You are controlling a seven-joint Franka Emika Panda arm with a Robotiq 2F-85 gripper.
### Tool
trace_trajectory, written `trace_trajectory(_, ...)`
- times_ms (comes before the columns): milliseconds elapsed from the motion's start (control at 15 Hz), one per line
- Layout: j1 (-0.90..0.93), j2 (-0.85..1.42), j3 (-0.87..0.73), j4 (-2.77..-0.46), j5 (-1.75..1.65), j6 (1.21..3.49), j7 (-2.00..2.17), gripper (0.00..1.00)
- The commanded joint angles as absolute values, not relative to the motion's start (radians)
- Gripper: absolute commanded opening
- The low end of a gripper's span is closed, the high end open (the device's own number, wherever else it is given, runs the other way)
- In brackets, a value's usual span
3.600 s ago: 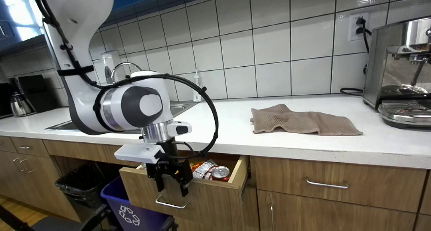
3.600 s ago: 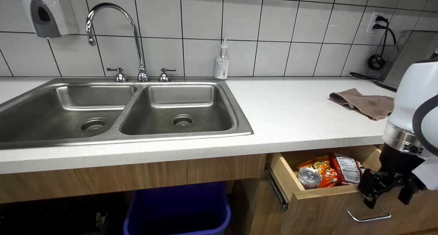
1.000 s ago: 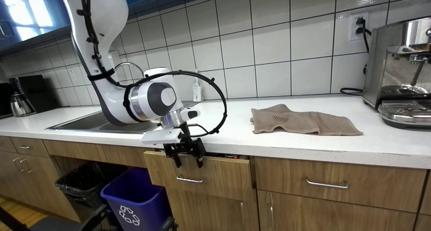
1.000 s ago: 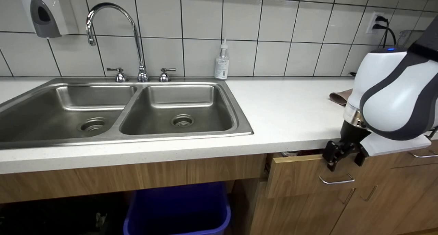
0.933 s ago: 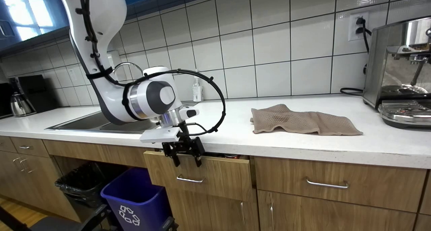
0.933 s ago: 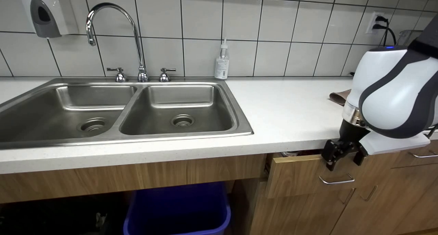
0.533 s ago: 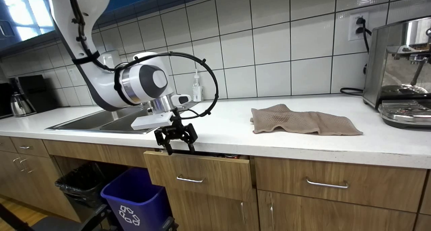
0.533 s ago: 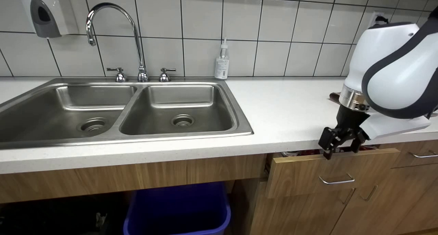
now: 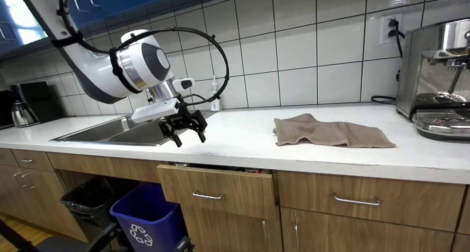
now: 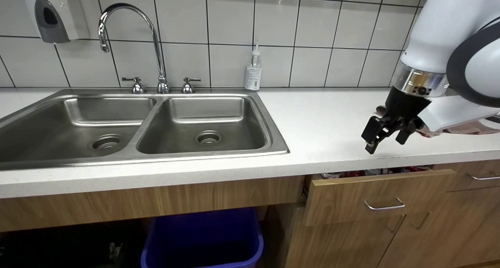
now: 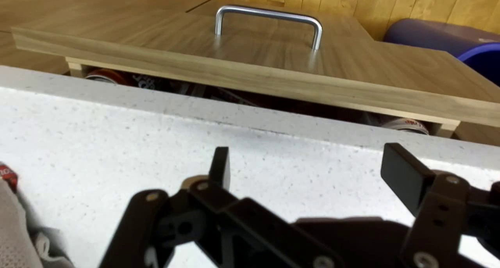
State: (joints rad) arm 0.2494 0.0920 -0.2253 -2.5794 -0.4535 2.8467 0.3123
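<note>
My gripper (image 9: 190, 140) is open and empty, tilted above the white countertop (image 9: 242, 134) near its front edge; it also shows in an exterior view (image 10: 386, 143) and in the wrist view (image 11: 306, 154). It touches nothing. Below it, a wooden drawer (image 9: 220, 182) stands slightly pulled out, with a metal handle (image 10: 384, 206) on its front. In the wrist view, a white can top with red letters (image 11: 406, 124) and an orange-red can (image 11: 107, 75) show in the drawer's gap. The other drawer contents are mostly hidden by the counter.
A brown cloth (image 9: 326, 130) lies on the counter, with something red (image 11: 8, 177) under its edge. The sink (image 10: 207, 119), a pump bottle (image 10: 254, 72) and a coffee machine (image 9: 437, 79) are around. A blue bin (image 9: 147, 215) and a black-lined bin (image 9: 95, 197) stand below.
Earlier the drawer was wide open with the gripper at its front; it then went most of the way in. Over the last second the gripper has risen off the drawer front; the drawer is still.
</note>
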Motion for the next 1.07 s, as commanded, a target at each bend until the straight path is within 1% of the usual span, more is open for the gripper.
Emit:
trace_trajectory(0, 0.268, -0.003, -0.227, -2.607, -0.505, 2.822, 0.370, 1.00)
trace_trajectory(267, 0.274, -0.043, -0.218, -2.595, -0.503, 2.828, 0.396, 1.00)
trace_trajectory(333, 0.269, 0.002, -0.221, -2.586, -0.472, 2.847, 0.347, 1.00)
trace_trajectory(1000, 0.272, -0.016, -0.221, -2.586, -0.472, 2.847, 0.355, 1.00)
